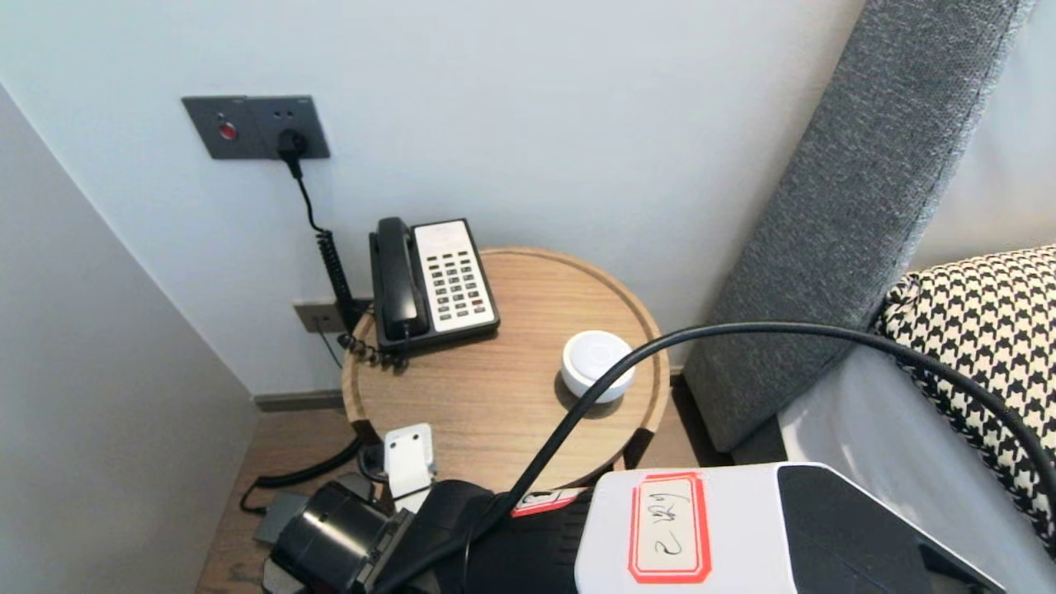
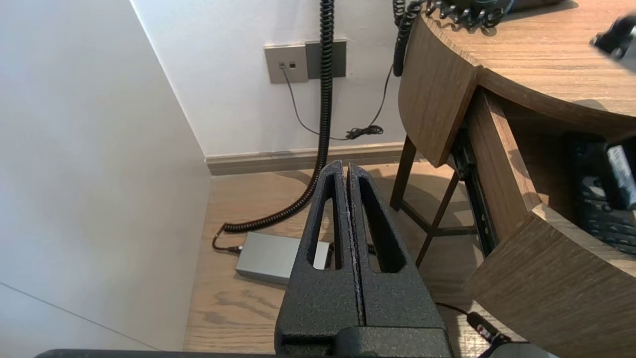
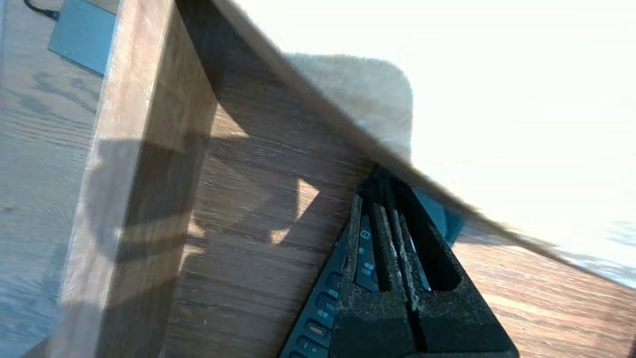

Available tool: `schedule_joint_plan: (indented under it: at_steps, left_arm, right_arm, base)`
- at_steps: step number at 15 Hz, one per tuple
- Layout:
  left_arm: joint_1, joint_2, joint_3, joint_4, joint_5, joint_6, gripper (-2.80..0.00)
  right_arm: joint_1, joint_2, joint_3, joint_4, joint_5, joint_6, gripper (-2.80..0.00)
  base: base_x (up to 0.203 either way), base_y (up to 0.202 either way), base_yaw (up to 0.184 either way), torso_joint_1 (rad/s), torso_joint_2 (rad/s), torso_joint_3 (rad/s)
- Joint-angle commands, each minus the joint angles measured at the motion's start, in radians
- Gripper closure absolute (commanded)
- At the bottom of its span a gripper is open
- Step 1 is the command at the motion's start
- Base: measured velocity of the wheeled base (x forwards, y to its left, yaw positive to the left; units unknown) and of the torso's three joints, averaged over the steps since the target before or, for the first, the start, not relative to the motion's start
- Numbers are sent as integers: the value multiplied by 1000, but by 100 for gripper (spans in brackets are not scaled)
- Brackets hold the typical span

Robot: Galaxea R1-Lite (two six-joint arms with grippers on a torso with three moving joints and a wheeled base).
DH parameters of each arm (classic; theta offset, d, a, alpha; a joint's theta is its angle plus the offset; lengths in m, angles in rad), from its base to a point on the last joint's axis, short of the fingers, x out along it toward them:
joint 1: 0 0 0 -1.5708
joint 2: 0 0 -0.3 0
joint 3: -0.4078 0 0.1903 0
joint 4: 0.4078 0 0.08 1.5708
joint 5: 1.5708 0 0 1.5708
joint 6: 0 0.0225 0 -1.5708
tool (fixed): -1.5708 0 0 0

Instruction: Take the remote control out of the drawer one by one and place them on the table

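Head: right arm [image 1: 346,536] goes in under round light-wood side table [image 1: 544,254]. Black-and-white desk phone [image 1: 433,280] and white round puck [image 1: 596,363] sit on top.
L wrist: left gripper [image 2: 346,169] closed, empty, parked low beside table, above grey flat box [image 2: 278,256] on floor.
R wrist: right gripper [image 3: 385,186] inside open wooden drawer [image 3: 238,199], fingers pressed together, right against black button remote [image 3: 318,303] lying in drawer. Remote is not pinched.

Hotel bedroom, bedside table [image 1: 495,396], corded phone [image 1: 433,285], padded headboard [image 1: 858,206]

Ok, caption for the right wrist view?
Right hand, shut, inside the table's open drawer, over a dark remote.
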Motion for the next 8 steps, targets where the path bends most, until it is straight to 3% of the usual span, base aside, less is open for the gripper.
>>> schedule_joint_plan:
  at_steps: [1,5,8]
  left_arm:
    - [1,-1,13,-1,0,0,0]
    - [1,-1,13,-1,0,0,0]
    - [0,-1,13,-1,0,0,0]
  right_arm:
    - [2,-26,-1,3,-5,7,-280]
    - [-1,-26,5,6,-11,24,-280]
    - [-3,-34,45,6,-13,82,-280]
  base:
    - [0,0,0,0,0,0]
    - [0,0,0,0,0,0]
    - [0,0,0,0,0,0]
